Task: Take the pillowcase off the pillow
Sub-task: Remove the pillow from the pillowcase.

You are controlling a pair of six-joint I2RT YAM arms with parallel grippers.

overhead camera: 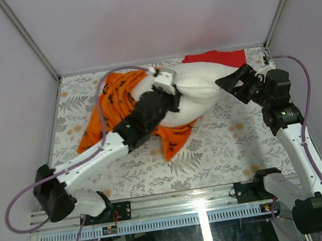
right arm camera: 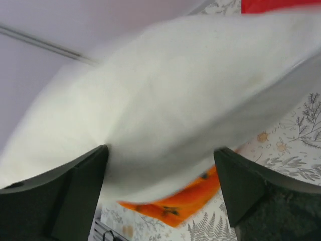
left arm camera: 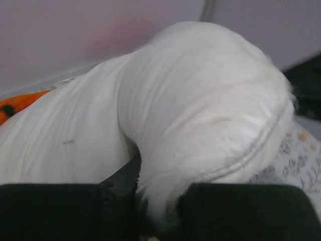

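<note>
The white pillow [overhead camera: 201, 87] is held up off the table by my left gripper, its right half bare. The orange pillowcase [overhead camera: 113, 106] with black motifs covers its left end, and a flap [overhead camera: 173, 140] trails toward the front. My left gripper [overhead camera: 173, 97] sits on the pillow's middle. In the left wrist view that gripper [left arm camera: 158, 211] is shut on a bunched fold of the pillow [left arm camera: 200, 100], with a sliver of pillowcase [left arm camera: 20, 103] at the left. My right gripper [overhead camera: 232, 84] is at the pillow's right end. Its jaws [right arm camera: 160, 170] stand wide open, either side of the blurred pillow [right arm camera: 190, 90], with the pillowcase [right arm camera: 185, 201] beyond.
A plain red folded cloth [overhead camera: 218, 57] lies at the back right, behind the pillow. The floral table covering [overhead camera: 231, 140] spreads under everything. Pale walls and metal corner posts [overhead camera: 28, 40] close in the back and sides.
</note>
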